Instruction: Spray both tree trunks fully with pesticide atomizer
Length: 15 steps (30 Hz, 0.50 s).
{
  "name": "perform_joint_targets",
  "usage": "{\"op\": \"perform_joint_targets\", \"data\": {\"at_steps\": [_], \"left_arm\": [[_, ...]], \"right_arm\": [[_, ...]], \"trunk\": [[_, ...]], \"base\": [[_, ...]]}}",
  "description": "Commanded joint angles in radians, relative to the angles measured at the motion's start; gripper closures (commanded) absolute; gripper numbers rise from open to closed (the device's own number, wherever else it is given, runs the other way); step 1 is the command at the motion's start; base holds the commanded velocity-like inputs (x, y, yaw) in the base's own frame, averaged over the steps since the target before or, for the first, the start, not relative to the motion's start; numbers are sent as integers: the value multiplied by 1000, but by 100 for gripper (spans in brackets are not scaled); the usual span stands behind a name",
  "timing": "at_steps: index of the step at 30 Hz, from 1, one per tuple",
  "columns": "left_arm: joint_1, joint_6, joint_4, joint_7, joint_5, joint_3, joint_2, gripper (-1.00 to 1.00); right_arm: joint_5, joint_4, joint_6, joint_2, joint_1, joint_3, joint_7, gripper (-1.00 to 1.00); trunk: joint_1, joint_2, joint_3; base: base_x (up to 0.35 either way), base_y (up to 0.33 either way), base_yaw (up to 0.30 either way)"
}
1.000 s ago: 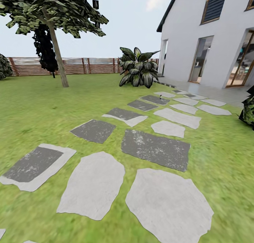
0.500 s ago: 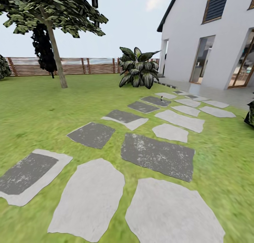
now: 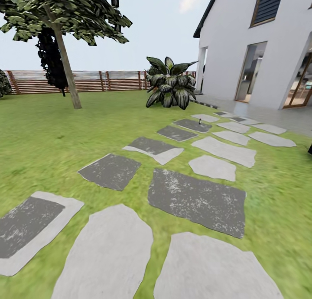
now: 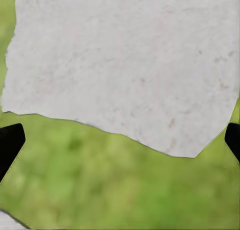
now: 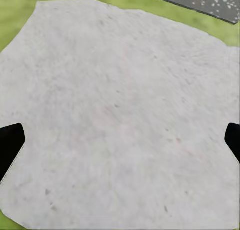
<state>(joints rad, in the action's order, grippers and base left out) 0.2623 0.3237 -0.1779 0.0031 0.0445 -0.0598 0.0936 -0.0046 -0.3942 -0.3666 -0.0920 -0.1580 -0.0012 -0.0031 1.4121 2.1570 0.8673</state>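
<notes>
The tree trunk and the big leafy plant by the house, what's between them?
In the head view, bare lawn lies between the tree trunk and the leafy plant, with the wooden fence behind.

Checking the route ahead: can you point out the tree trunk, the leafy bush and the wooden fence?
tree trunk (image 3: 67, 71): head view, mid-height of the bare trunk.
leafy bush (image 3: 170, 86): head view, centre of its leaves.
wooden fence (image 3: 108, 80): head view, slats.

Green lawn, pale grey and dark speckled stepping stones, brown slatted fence.
</notes>
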Motion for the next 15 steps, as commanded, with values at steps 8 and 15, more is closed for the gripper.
{"op": "perform_joint_targets", "data": {"at_steps": [8, 15], "left_arm": [[0, 0, 0, 0, 0, 0, 0, -100], [0, 0, 0, 0, 0, 0, 0, -100]], "right_arm": [[0, 0, 0, 0, 0, 0, 0, -100], [0, 0, 0, 0, 0, 0, 0, -100]], "trunk": [[0, 0, 0], [0, 0, 0]], "base": [[338, 0, 0], [338, 0, -98]]}}
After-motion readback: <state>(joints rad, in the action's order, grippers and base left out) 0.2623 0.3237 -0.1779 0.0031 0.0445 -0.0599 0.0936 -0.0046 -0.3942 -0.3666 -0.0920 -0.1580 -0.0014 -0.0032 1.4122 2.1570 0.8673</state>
